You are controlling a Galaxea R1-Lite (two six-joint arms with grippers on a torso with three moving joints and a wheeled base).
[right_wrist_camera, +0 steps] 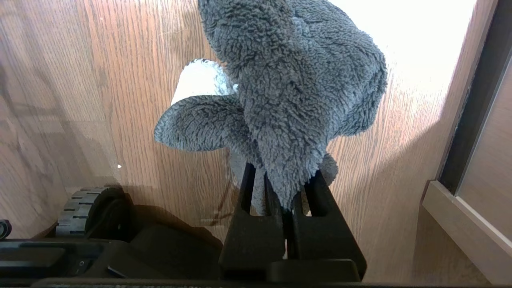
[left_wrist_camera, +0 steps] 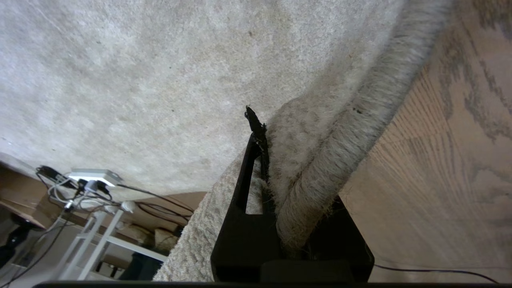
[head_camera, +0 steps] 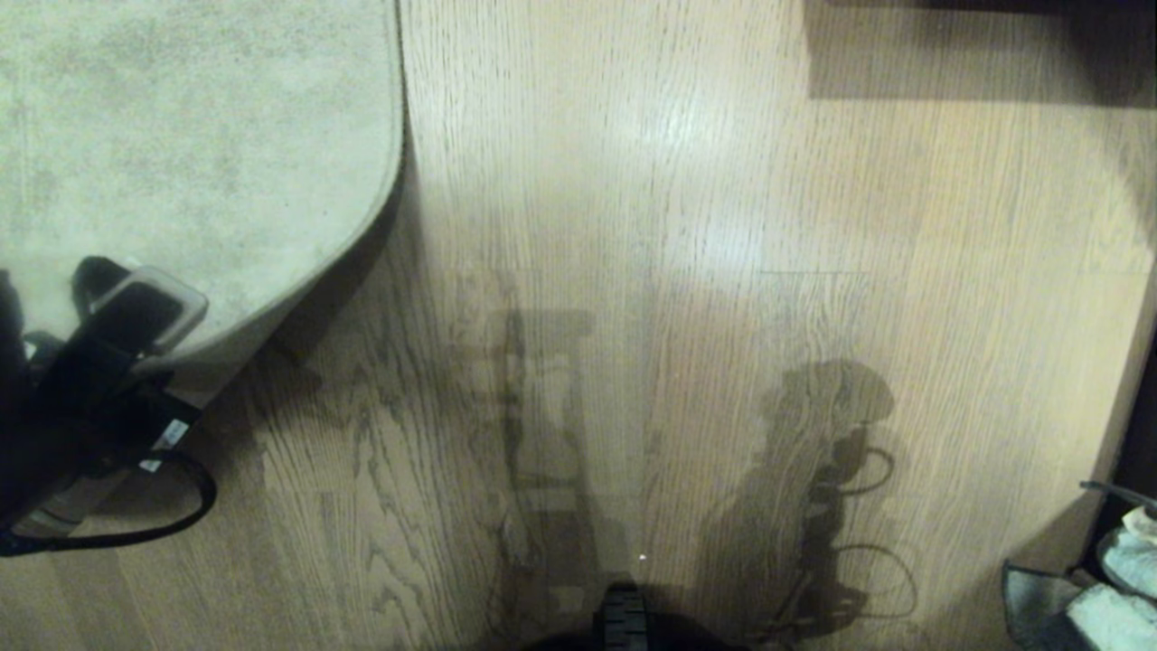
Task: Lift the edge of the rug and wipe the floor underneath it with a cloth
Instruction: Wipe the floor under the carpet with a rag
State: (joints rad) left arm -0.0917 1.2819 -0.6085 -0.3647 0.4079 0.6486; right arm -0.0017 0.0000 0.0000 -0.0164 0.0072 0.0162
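Observation:
The pale beige rug (head_camera: 181, 136) lies at the upper left on the wood-plank floor (head_camera: 687, 226). Its rug edge (head_camera: 366, 231) is raised off the floor and throws a dark shadow beneath. My left gripper (head_camera: 108, 303) is at that lifted corner. In the left wrist view the left gripper (left_wrist_camera: 280, 168) is shut on the rug edge (left_wrist_camera: 360, 120), with one black finger (left_wrist_camera: 250, 168) pressed against the pile. My right gripper (right_wrist_camera: 286, 180), low at the right, is shut on the fluffy grey cloth (right_wrist_camera: 288, 80). The cloth (head_camera: 1107, 579) peeks in at the head view's bottom right corner.
A dark shadowed furniture base (head_camera: 976, 45) runs along the top right. My base wheel (head_camera: 624, 619) is at the bottom centre. Beyond the rug stand a power strip with cables (left_wrist_camera: 94, 176) and a white rack. A wooden frame (right_wrist_camera: 472, 120) stands beside the right gripper.

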